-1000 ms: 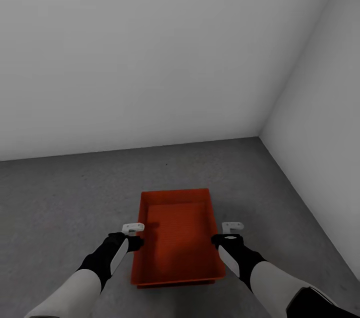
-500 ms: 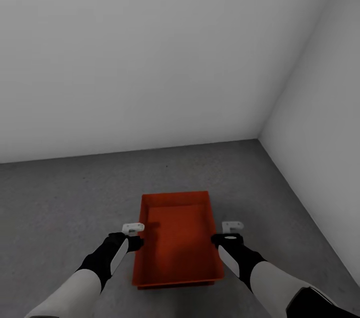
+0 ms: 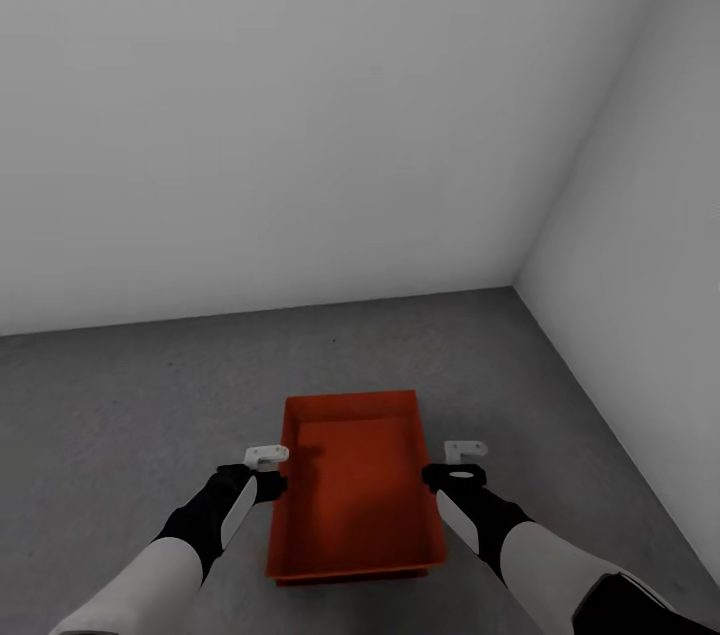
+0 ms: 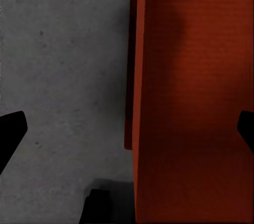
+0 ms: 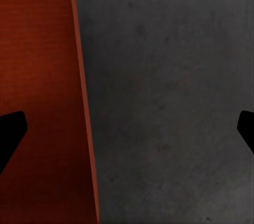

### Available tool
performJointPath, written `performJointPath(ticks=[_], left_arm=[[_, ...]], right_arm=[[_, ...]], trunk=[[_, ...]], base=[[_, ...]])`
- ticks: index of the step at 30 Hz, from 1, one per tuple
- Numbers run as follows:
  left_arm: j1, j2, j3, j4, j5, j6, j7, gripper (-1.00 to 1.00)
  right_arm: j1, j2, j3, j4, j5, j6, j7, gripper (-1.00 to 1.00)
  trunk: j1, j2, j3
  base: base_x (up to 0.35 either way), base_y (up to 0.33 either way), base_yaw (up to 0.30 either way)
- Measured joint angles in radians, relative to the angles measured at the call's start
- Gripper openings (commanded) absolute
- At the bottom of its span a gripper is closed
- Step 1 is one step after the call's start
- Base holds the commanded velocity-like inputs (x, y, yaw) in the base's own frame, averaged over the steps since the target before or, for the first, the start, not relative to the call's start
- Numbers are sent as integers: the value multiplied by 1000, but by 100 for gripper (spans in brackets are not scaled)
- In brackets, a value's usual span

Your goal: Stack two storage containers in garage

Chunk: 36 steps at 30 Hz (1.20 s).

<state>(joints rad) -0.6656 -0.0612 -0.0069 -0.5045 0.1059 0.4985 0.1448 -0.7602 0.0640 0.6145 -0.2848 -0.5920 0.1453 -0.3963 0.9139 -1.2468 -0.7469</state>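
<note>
Mottled grey concrete floor (image 3: 130,415) bears one straight-walled orange-red storage container (image 3: 355,485).

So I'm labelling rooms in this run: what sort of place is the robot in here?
Probably a garage or a bare utility room. The floor is mottled dark grey concrete, the walls are plain grey-white and meet at an unfurnished corner, and an orange-red bin sits low between the open grippers.
</note>
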Motion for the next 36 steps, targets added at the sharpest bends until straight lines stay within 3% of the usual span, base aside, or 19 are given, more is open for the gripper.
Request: performJointPath(ticks=[26, 36], left_arm=[[0, 0, 0, 0, 0, 0, 2, 100], [0, 1, 4, -3, -1, 0, -1, 100]], right_arm=[[0, 0, 0, 0, 0, 0, 2, 100], [0, 0, 0, 0, 0, 0, 2, 100]], trunk=[[-100, 182, 123], [-100, 182, 139]], base=[[0, 0, 0], [0, 0, 0]])
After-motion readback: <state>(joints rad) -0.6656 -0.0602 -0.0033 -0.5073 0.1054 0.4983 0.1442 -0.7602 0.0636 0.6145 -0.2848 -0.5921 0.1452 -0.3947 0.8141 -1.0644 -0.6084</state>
